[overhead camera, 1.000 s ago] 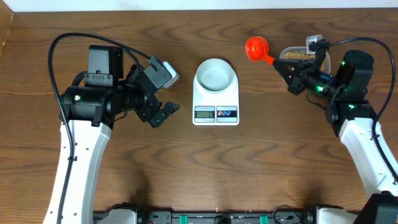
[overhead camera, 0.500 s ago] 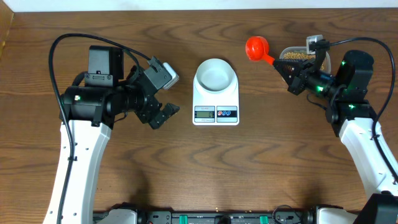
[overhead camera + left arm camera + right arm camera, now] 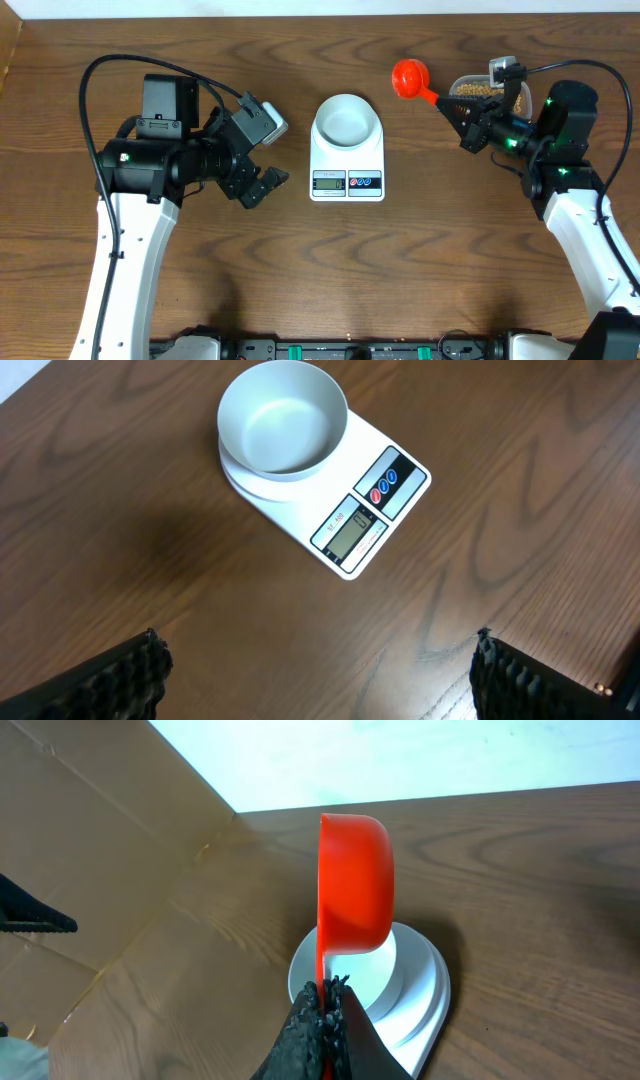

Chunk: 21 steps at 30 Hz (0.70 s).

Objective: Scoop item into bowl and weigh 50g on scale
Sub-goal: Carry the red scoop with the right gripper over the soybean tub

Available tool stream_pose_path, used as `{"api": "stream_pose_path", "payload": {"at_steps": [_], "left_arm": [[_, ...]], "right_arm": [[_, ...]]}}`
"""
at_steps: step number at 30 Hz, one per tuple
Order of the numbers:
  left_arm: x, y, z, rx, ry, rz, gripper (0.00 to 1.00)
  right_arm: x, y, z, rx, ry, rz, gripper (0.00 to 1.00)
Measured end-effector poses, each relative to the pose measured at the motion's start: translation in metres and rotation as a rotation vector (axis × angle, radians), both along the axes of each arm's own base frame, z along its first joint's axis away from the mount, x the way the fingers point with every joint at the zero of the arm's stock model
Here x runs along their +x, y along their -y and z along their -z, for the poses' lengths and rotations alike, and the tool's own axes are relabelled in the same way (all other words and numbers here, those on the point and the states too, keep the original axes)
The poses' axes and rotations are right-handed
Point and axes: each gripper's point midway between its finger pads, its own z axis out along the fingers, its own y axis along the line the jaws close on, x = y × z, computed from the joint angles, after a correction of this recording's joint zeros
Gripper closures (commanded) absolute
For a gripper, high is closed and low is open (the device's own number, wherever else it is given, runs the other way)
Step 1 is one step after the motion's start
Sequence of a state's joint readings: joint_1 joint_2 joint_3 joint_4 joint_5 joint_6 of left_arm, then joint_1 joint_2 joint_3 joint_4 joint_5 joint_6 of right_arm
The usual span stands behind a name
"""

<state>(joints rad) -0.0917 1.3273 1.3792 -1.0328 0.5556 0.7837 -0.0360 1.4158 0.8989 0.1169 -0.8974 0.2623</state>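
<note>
An empty white bowl sits on the white scale at the table's middle; both also show in the left wrist view, bowl and scale. My right gripper is shut on the handle of a red scoop, held in the air right of the bowl; in the right wrist view the scoop is above the bowl, and I cannot see inside it. Tan beans lie in a clear tub behind the right gripper. My left gripper is open and empty, left of the scale.
The clear tub stands at the back right near the table's far edge. A brown cardboard wall shows at the left of the right wrist view. The scale's display and three buttons face the front.
The red scoop and my right gripper have hardly moved. The left arm has not moved.
</note>
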Motion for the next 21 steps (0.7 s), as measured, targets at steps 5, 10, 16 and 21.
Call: {"api": "stream_pose_path", "payload": {"at_steps": [5, 10, 16, 21], "left_arm": [[0.0, 0.0, 0.0, 0.0, 0.0, 0.0, 0.02], [0.0, 0.0, 0.0, 0.0, 0.0, 0.0, 0.02], [0.0, 0.0, 0.0, 0.0, 0.0, 0.0, 0.02], [0.0, 0.0, 0.0, 0.0, 0.0, 0.0, 0.02]], "right_arm": [[0.0, 0.0, 0.001, -0.004, 0.001, -0.001, 0.99], [-0.003, 0.004, 0.017, -0.053, -0.046, 0.019, 0.99], [0.001, 0.012, 0.027, -0.13, -0.028, 0.055, 0.99], [-0.002, 0.017, 0.037, -0.185, -0.061, 0.063, 0.99]]}}
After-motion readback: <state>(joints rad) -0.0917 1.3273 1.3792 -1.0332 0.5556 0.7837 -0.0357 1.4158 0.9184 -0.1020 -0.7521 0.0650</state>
